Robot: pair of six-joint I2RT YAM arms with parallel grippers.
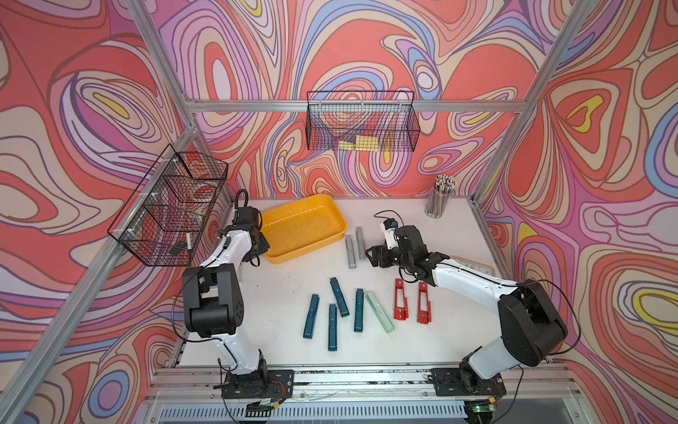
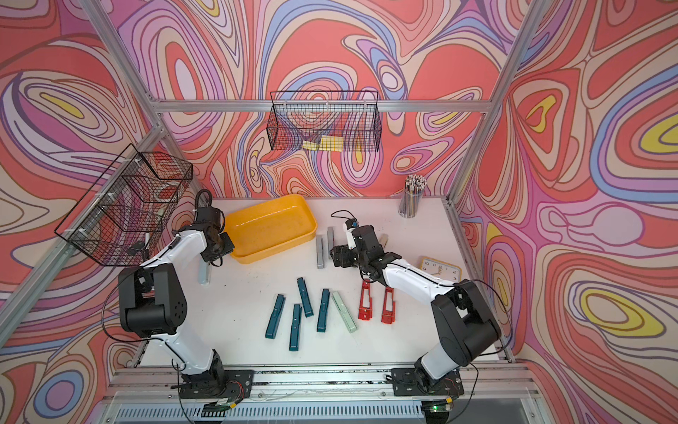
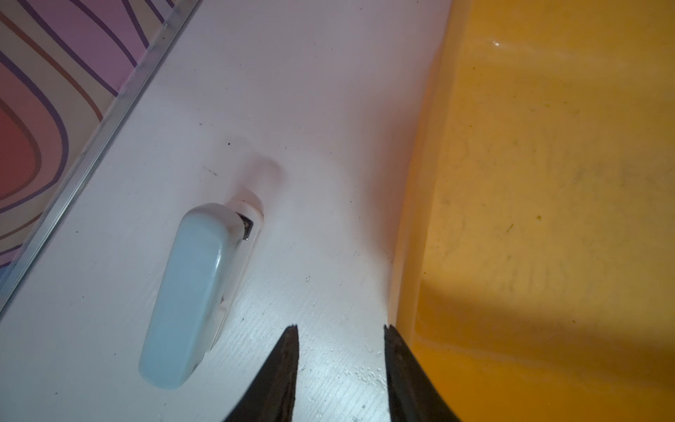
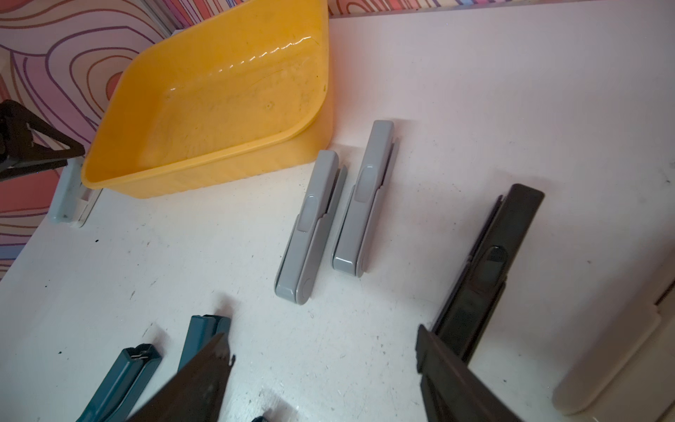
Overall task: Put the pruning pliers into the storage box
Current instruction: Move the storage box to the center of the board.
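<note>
Left fingers [image 3: 281, 365] parted, empty, seemingly pointing down beside storage box [image 3: 420, 219], right fingers [image 4: 456, 376] wide apart

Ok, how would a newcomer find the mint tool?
From the shallow yellow plastic tray, look nearer the camera. The pale mint plastic bar lies slanted between dark teal bars and red slotted bars, the only pale one there.

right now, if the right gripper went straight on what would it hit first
Probably the nearer grey plier, lying just ahead of the right gripper; tilted down, it might touch bare table first, depth is unclear.
</note>
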